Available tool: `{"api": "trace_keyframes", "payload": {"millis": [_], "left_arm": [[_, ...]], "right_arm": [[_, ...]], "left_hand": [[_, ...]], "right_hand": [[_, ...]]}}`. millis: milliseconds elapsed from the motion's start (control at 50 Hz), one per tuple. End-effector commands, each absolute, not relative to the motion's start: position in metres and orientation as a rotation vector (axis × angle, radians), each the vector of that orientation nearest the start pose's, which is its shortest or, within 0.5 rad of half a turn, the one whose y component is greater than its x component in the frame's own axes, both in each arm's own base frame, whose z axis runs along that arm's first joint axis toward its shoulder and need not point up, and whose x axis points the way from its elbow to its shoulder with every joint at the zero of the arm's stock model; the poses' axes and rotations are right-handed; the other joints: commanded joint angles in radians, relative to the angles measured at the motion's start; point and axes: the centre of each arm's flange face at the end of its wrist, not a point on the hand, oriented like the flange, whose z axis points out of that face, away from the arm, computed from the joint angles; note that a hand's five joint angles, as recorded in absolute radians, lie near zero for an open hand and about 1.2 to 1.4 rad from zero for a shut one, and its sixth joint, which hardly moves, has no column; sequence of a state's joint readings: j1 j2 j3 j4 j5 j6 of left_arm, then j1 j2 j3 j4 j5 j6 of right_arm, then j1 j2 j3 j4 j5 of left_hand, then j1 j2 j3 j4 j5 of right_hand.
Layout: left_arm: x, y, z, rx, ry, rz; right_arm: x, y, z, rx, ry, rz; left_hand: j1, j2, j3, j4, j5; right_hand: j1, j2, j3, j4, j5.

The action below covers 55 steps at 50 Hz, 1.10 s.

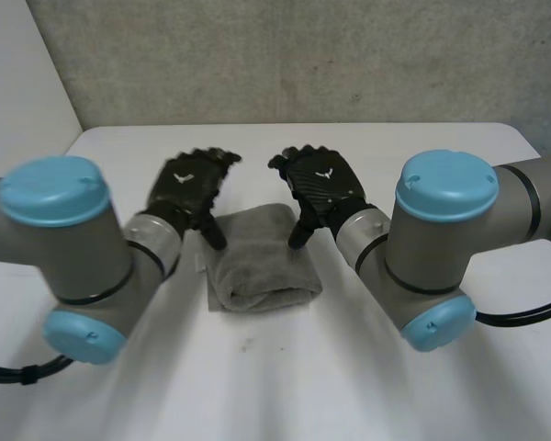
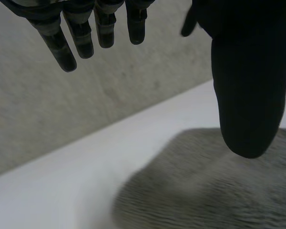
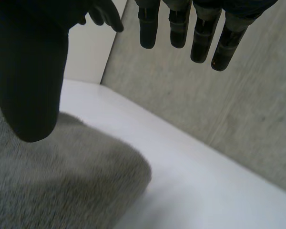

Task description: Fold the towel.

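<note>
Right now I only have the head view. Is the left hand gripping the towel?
Observer: No. Its wrist view shows the left hand with fingers straight and nothing between them and the thumb; the towel lies below the thumb.
Operator: And the other one?
Observer: The right hand is open too: fingers straight and empty, thumb above the towel near a rounded corner.

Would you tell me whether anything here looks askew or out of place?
Nothing serious: the folded towel lies slightly crooked on the table, with the left hand and right hand open at its far corners.
</note>
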<state>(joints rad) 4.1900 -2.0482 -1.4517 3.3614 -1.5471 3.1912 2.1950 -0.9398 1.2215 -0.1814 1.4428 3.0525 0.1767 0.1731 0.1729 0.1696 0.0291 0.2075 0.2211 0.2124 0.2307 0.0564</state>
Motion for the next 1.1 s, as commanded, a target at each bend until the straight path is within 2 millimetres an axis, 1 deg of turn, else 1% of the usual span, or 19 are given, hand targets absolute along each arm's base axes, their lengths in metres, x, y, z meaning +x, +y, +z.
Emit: {"api": "trace_keyframes", "payload": {"millis": [20, 120, 220, 320, 380, 420, 440, 480, 500, 520, 540, 560, 580, 600, 640, 700, 800, 920, 1100], "left_arm": [[-0.321, -0.268, 0.156, 0.805, 2.730, -1.988], [-0.316, -0.267, 0.133, 0.783, 2.778, -1.864], [-0.310, -0.268, 0.128, 0.758, 2.753, -1.829], [-0.307, -0.267, 0.133, 0.790, 2.718, -1.827], [-0.307, -0.267, 0.151, 0.806, 2.664, -1.889], [-0.307, -0.266, 0.176, 0.802, 2.604, -1.986], [-0.307, -0.266, 0.177, 0.802, 2.603, -1.986], [-0.306, -0.265, 0.211, 0.769, 2.532, -2.119], [-0.306, -0.265, 0.211, 0.768, 2.531, -2.119], [-0.304, -0.264, 0.230, 0.752, 2.488, -2.190], [-0.304, -0.264, 0.230, 0.752, 2.487, -2.191], [-0.302, -0.262, 0.250, 0.730, 2.437, -2.266], [-0.298, -0.262, 0.271, 0.697, 2.377, -2.345], [-0.298, -0.262, 0.272, 0.697, 2.377, -2.346], [-0.283, -0.266, 0.307, 0.605, 2.276, -2.455], [-0.272, -0.269, 0.320, 0.562, 2.244, -2.474], [-0.240, -0.266, 0.350, 0.488, 2.244, -2.420], [-0.231, -0.267, 0.353, 0.478, 2.285, -2.407], [-0.234, -0.268, 0.340, 0.442, 2.364, -2.421]], "right_arm": [[0.367, -0.281, 0.160, -0.856, 1.971, -1.553], [0.370, -0.281, 0.139, -0.890, 1.991, -1.460], [0.369, -0.289, 0.122, -0.903, 2.026, -1.441], [0.367, -0.291, 0.125, -0.908, 2.038, -1.449], [0.366, -0.293, 0.142, -0.922, 2.012, -1.511], [0.363, -0.294, 0.178, -0.896, 1.968, -1.627], [0.363, -0.294, 0.178, -0.896, 1.968, -1.627], [0.353, -0.296, 0.217, -0.833, 1.946, -1.769], [0.353, -0.296, 0.217, -0.833, 1.946, -1.769], [0.348, -0.296, 0.238, -0.785, 1.928, -1.848], [0.340, -0.295, 0.258, -0.731, 1.912, -1.928], [0.340, -0.295, 0.258, -0.731, 1.912, -1.929], [0.332, -0.296, 0.277, -0.675, 1.894, -2.008], [0.332, -0.296, 0.278, -0.675, 1.894, -2.009], [0.314, -0.294, 0.307, -0.585, 1.878, -2.127], [0.294, -0.293, 0.322, -0.552, 1.900, -2.195], [0.272, -0.290, 0.327, -0.560, 1.944, -2.241], [0.263, -0.281, 0.324, -0.578, 1.961, -2.246], [0.256, -0.283, 0.301, -0.580, 2.006, -2.212]], "left_hand": [[0.028, 0.032, 0.032, 0.035, 0.001], [0.028, 0.032, 0.032, 0.035, 0.001], [0.025, 0.029, 0.029, 0.032, -0.002], [0.016, 0.020, 0.020, 0.023, -0.011], [0.016, 0.020, 0.020, 0.023, -0.011], [0.016, 0.020, 0.020, 0.023, -0.011], [0.016, 0.020, 0.020, 0.023, -0.011], [0.016, 0.020, 0.020, 0.023, -0.011], [0.016, 0.020, 0.020, 0.023, -0.011], [0.013, 0.017, 0.017, 0.020, -0.014], [0.013, 0.017, 0.017, 0.020, -0.014], [0.016, 0.020, 0.020, 0.023, -0.011], [0.016, 0.020, 0.020, 0.023, -0.011], [0.016, 0.020, 0.020, 0.023, -0.011], [0.022, 0.026, 0.026, 0.029, -0.005], [0.025, 0.029, 0.029, 0.032, -0.002], [0.016, 0.020, 0.020, 0.023, -0.011], [0.002, 0.005, 0.005, 0.009, -0.025], [-0.001, 0.002, 0.002, 0.006, -0.028]], "right_hand": [[-0.033, -0.047, -0.038, -0.056, -0.056], [-0.033, -0.047, -0.038, -0.056, -0.056], [-0.033, -0.047, -0.038, -0.056, -0.056], [-0.033, -0.047, -0.038, -0.056, -0.056], [-0.033, -0.047, -0.038, -0.056, -0.056], [-0.033, -0.047, -0.038, -0.056, -0.056], [-0.033, -0.047, -0.038, -0.056, -0.056], [-0.033, -0.047, -0.038, -0.056, -0.056], [-0.033, -0.047, -0.038, -0.056, -0.056], [-0.033, -0.047, -0.038, -0.056, -0.056], [-0.033, -0.047, -0.038, -0.056, -0.056], [-0.033, -0.047, -0.038, -0.056, -0.056], [-0.033, -0.047, -0.038, -0.056, -0.056], [-0.033, -0.047, -0.038, -0.056, -0.056], [-0.033, -0.047, -0.038, -0.056, -0.056], [-0.033, -0.047, -0.038, -0.056, -0.056], [-0.033, -0.047, -0.038, -0.056, -0.056], [-0.033, -0.047, -0.038, -0.056, -0.056], [-0.033, -0.047, -0.038, -0.056, -0.056]]}}
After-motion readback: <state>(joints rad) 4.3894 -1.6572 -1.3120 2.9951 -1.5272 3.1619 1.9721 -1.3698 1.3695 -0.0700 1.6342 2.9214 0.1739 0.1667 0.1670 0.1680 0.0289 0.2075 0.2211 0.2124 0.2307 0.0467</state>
